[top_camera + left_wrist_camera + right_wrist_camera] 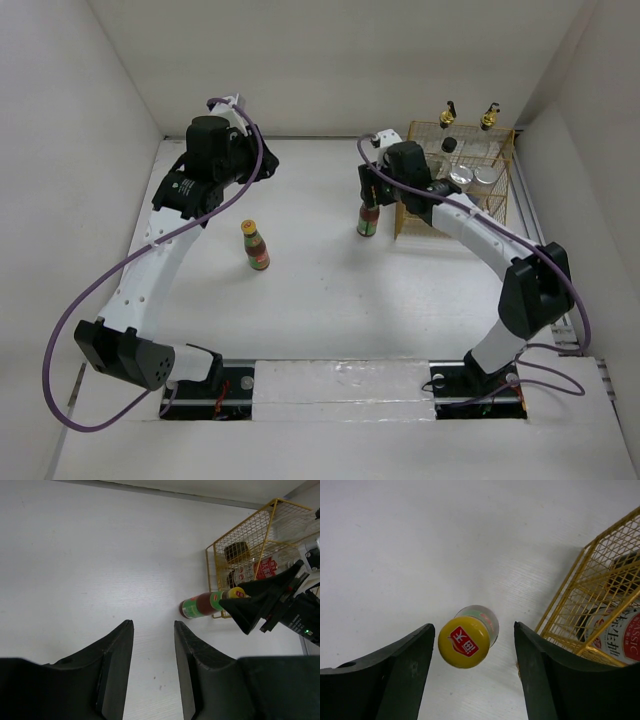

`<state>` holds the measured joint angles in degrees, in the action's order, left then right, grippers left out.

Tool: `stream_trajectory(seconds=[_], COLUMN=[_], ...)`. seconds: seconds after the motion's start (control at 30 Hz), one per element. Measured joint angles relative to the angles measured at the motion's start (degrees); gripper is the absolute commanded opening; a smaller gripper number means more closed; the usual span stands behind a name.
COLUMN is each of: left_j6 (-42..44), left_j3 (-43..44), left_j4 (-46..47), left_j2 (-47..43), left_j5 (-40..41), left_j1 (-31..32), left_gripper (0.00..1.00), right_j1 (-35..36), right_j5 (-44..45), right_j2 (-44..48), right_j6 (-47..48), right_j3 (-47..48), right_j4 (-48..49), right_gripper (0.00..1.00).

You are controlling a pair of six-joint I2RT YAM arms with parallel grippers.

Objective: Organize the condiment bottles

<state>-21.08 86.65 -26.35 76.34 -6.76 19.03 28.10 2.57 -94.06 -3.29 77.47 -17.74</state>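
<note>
Right gripper [474, 630]: open, jaws either side of yellow cap, not gripping yet.
Sauce bottle [465, 641]: upright just beside basket [242, 530], likely going in.
Left gripper [152, 625]: open, empty, out of the way.
Second sauce bottle [256, 245]: mid-table, waiting.

White arms [165, 255], black joints [212, 140]; purple cables [50, 350]; left hand [153, 625], right hand [473, 626] black.
</note>
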Motion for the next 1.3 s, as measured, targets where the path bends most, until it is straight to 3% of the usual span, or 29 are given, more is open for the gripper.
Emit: stream_trajectory(seconds=[0.03, 0.1, 0.13, 0.27, 0.53, 0.7, 0.87, 1.13, 1.3], left_j6=[0.0, 0.0, 0.0, 0.0, 1.6, 3.4, 3.8, 3.6, 3.0], left_j3=[0.0, 0.0, 0.0, 0.0, 1.6, 5.2, 6.4, 6.8, 6.8], left_j4=[0.0, 0.0, 0.0, 0.0, -0.8, -1.6, -1.6, -1.6, -1.4], left_j2=[0.0, 0.0, 0.0, 0.0, 1.7, 3.9, 4.8, 6.9, 7.0], left_j5=[-0.1, -0.1, -0.1, -0.1, 2.9, 6.4, 6.5, 4.1, 2.9], left_j1=[0.0, 0.0, 0.0, 0.0, 0.0, 0.0, 0.0, 0.0, 0.0], left_gripper=[0.34, 0.34, 0.34, 0.35, 0.52, 0.53, 0.53, 0.53, 0.53], right_j1=[-0.1, -0.3, -0.4, -0.3, -1.9, -8.3, -12.5, -17.8, -18.6], right_j5=[0.2, 0.7, 0.8, 2.3, 2.0, -1.0, -1.1, -1.6, -1.5], right_j2=[-0.1, -0.3, -0.3, -0.2, 6.5, 17.9, 22.9, 18.4, 16.6], right_j6=[0.1, 0.1, 0.1, 0.1, -0.4, -2.0, -1.9, -1.3, -0.9], right_j3=[0.2, 0.6, 0.6, 0.8, 2.1, 4.2, 5.8, 5.5, 0.4], right_j4=[0.1, 0.2, 0.2, -0.1, -6.6, -9.7, -10.1, -10.9, -9.6], right_gripper=[0.58, 0.48, 0.32, 0.14, 0.14, 0.14, 0.13, 0.12, 0.12])
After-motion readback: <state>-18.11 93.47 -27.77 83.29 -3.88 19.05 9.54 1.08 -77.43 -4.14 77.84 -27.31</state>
